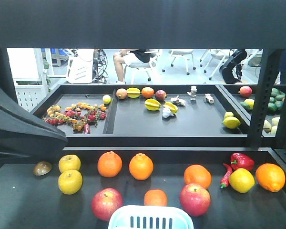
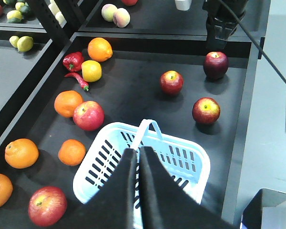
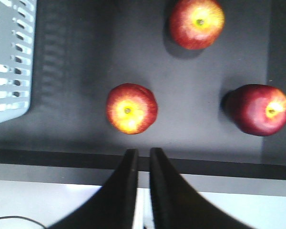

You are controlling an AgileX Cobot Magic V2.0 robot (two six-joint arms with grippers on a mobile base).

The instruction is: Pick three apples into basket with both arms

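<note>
We judge the task barely begun: the pale blue slotted plastic basket (image 2: 97,164) sits empty on the black tabletop (image 2: 133,95). The left claw (image 2: 138,151), above it, and the right claw (image 3: 143,152) are both closed and hold nothing. Next, the right claw should open over the nearest red apple (image 3: 131,108).

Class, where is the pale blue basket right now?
In the front view the basket sits bottom centre at the tray's near edge, flanked by one red apple and another red apple, a small orange just behind.
</note>
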